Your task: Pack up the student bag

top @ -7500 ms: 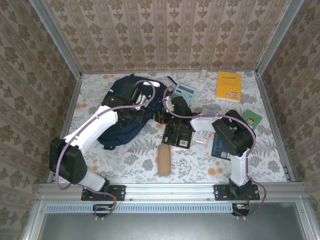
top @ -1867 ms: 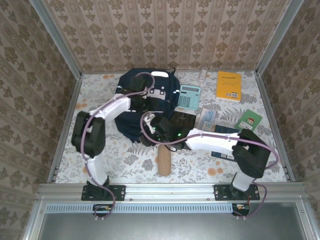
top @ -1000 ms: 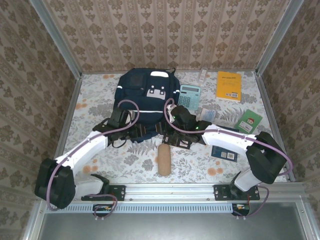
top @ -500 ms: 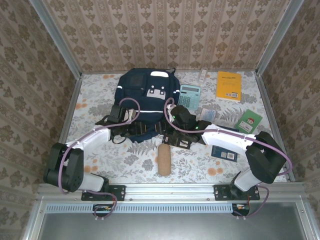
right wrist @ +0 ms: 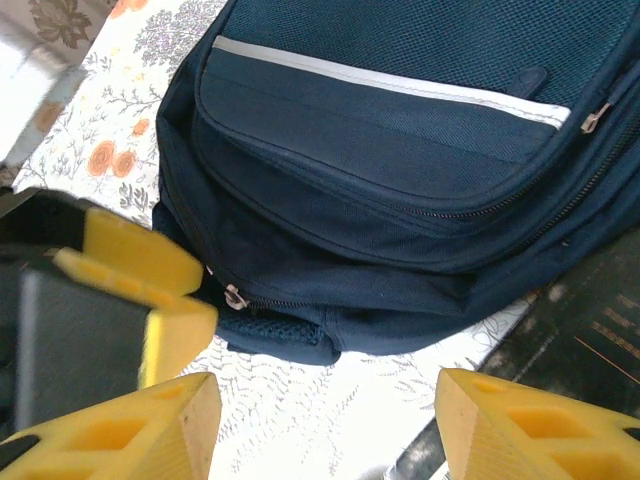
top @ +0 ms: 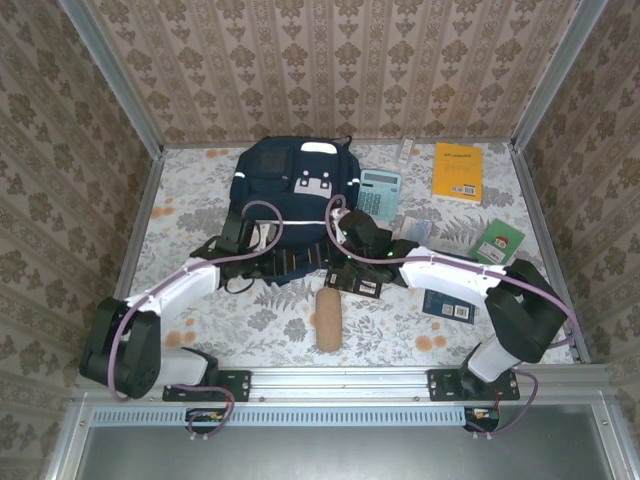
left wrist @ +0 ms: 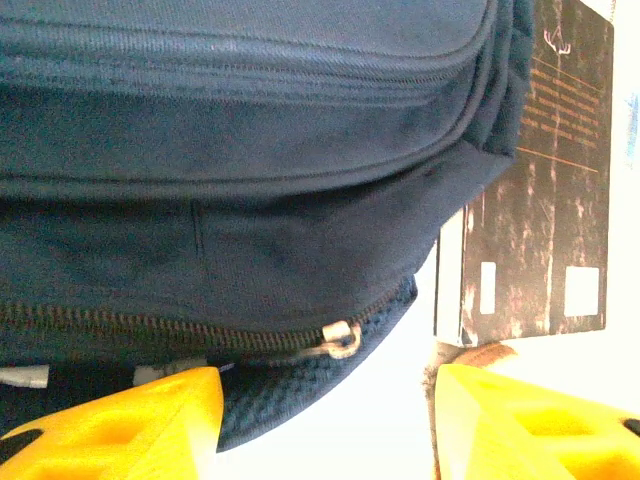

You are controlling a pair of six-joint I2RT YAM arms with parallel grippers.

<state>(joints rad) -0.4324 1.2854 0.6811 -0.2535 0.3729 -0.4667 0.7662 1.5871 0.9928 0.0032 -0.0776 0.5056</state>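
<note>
Navy-blue student bag (top: 292, 190) lies flat, front pockets upward, white reflective stripes showing, visible zips closed

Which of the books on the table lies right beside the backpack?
The black book with orange lines, at the near right corner of the student bag. The yellow book, green book and blue book lie farther right.

You will find no wording here that can be read. The yellow book (top: 458, 171) has a dark line of print near its top, too small to make out. The black book (left wrist: 540, 200) bears two white stickers and thin orange marks, none legible. The calculator (top: 376, 193) keys, the green book (top: 499, 240) label and the bag (top: 290, 170) patch are blurs.
</note>
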